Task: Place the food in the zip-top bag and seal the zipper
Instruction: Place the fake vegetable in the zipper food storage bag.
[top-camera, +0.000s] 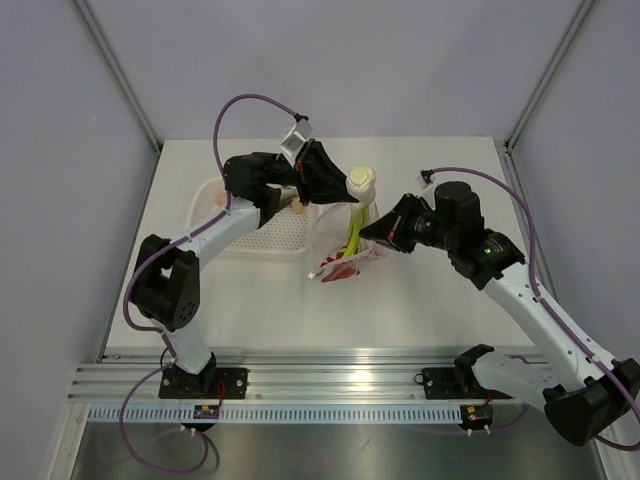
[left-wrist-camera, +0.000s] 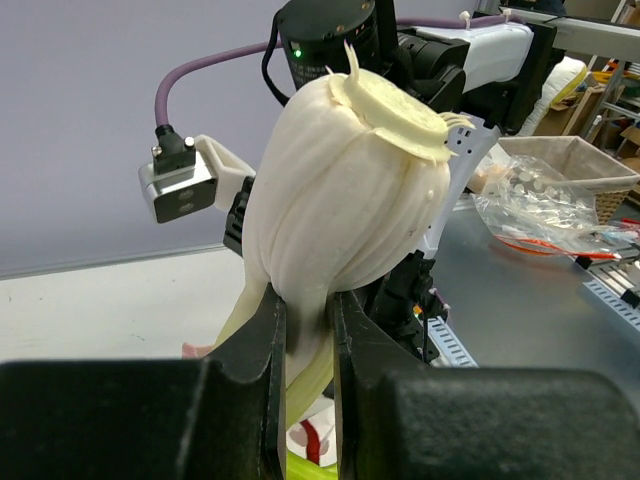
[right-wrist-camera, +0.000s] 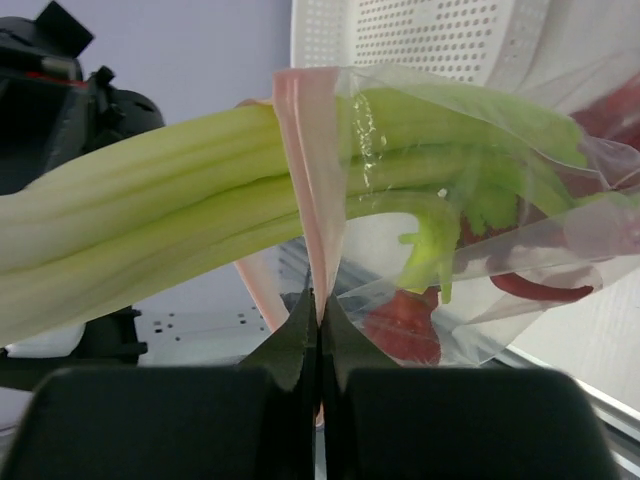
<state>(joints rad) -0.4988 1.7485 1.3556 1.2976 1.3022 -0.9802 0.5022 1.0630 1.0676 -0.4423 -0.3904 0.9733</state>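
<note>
Two grips — left gripper (left-wrist-camera: 306, 315) pinching vegetable (left-wrist-camera: 345, 180), right gripper (right-wrist-camera: 318, 305) pinching zipper (right-wrist-camera: 309, 170)

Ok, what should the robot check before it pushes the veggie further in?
1. Left gripper clamped on the leafy vegetable at its white end: ok.
2. Right gripper pinching the zipper strip: ok.
3. Vegetable's green tips inside the zip-top bag: ok.
4. Whole vegetable inside: not ok, stalks stick out.
5. Red lobster inside the bag: ok.
6. White basket emptied of food: cannot tell.
</note>
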